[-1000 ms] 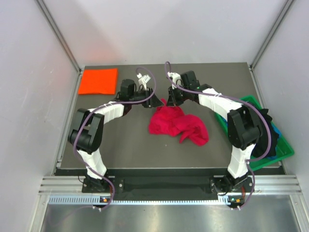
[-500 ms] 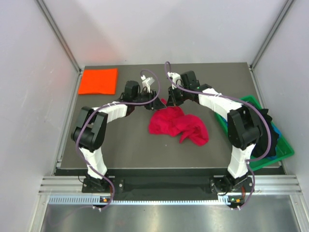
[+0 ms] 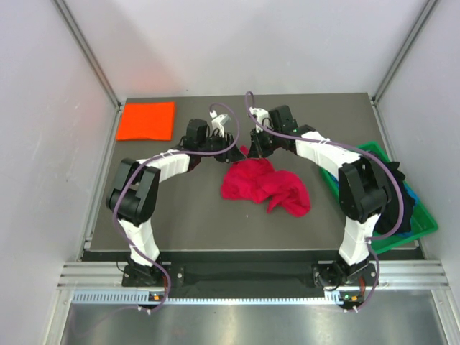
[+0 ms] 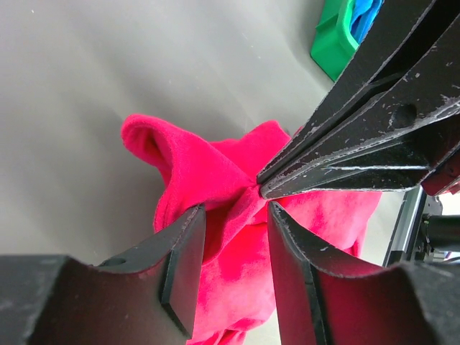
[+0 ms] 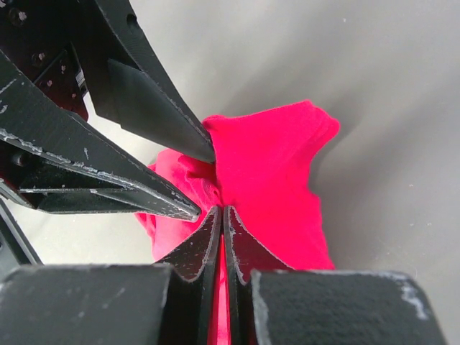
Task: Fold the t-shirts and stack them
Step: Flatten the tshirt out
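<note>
Right gripper (image 5: 220, 210) clamped on a raised fold of the crimson t-shirt (image 4: 188, 162). Left gripper (image 4: 235, 210) half-open, straddling the same fold just beside it. Recommend closing on a single layer, then drawing apart evenly.

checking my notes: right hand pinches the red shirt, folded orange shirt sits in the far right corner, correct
No: the orange shirt sits in the far left corner, as the top view shows. The right hand does pinch the red shirt.

The crimson t-shirt (image 4: 215, 169) is soft matt cloth; the table (image 4: 100, 79) smooth.
</note>
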Action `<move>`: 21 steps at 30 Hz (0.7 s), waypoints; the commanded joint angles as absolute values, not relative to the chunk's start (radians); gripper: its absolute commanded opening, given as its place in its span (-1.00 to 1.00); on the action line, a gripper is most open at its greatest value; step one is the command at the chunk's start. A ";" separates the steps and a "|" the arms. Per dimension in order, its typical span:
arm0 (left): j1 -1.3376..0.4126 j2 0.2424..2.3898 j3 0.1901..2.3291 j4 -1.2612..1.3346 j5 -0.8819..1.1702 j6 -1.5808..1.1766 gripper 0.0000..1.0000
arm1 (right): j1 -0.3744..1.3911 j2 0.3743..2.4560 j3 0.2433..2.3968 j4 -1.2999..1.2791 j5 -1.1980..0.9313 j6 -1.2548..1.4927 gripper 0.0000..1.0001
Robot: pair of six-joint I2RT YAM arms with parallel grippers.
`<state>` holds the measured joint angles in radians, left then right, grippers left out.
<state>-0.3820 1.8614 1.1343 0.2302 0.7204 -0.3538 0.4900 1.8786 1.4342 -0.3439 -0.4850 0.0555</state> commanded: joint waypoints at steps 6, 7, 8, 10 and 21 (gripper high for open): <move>-0.410 1.853 1.167 0.253 0.759 -0.330 -0.17 | 0.497 1.830 1.460 -0.307 -0.511 0.052 -1.00; -0.413 1.852 1.167 0.253 0.761 -0.328 -0.20 | 0.497 1.832 1.460 -0.305 -0.511 0.054 -1.00; -0.413 1.852 1.166 0.252 0.759 -0.331 -0.23 | 0.495 1.832 1.462 -0.305 -0.511 0.055 -1.00; -0.416 1.852 1.166 0.252 0.761 -0.331 -0.27 | 0.495 1.832 1.462 -0.304 -0.511 0.057 -1.00; -0.423 1.835 1.186 0.180 0.730 -0.342 -1.00 | 0.479 1.810 1.495 -0.388 -0.390 0.132 -0.33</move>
